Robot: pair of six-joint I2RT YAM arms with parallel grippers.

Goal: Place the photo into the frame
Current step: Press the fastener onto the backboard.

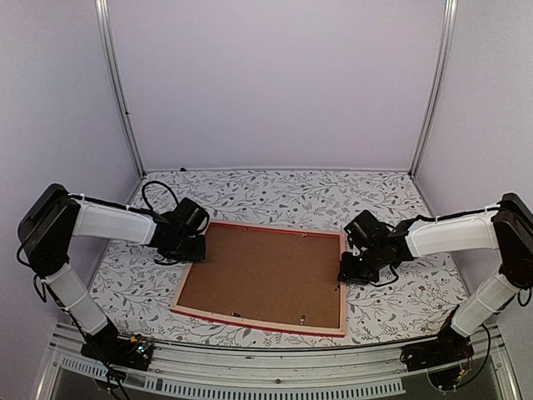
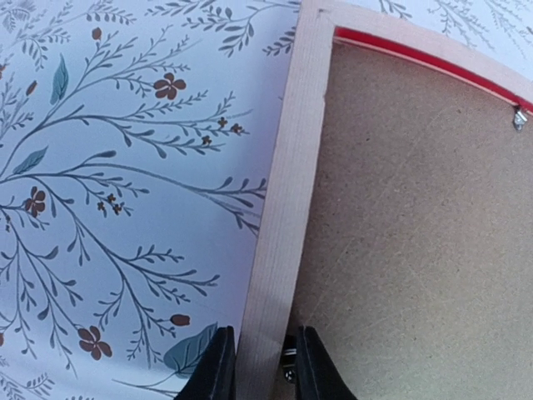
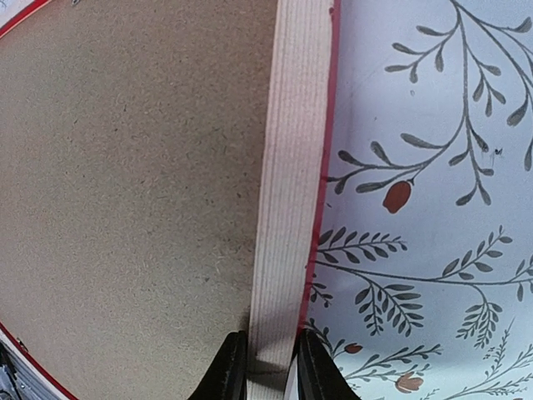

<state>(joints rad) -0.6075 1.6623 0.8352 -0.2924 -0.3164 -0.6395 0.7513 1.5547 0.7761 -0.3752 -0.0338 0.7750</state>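
- The table [image 1: 275, 193], covered in a leafy floral print, carries everything; the frame lies flat near its middle, between the two arms
- The frame [image 1: 254, 320] is face down, with its pale wood back upward and a sliver of the red front showing along the edges. It is wide and thin-railed, so I judge it light but apt to twist if lifted by one side only. A hold on two opposite rails suits it, and the bare wood should give decent friction
- The backing board [image 1: 266, 275], plain brown fibreboard, fills the frame's opening. It looks thin, stiff and light, and no edge stands proud enough to pinch from above, so it would likely have to be freed at its tabs first
- The photo is not to be seen in any view, and whether it lies under the board cannot be told. Being paper, it would be limp, easily creased and awkward to pick off a flat surface
- The left gripper [image 2: 262, 367] straddles the left rail, its fingers closed in on the wood from both sides, pinching it
- The right gripper [image 3: 271, 367] straddles the right rail, fingers part open to either side of the wood, not pinching it
- A small metal tab [image 2: 518, 119] sits at the far rail's inner edge, over the board's margin; such tabs look fiddly and easily bent
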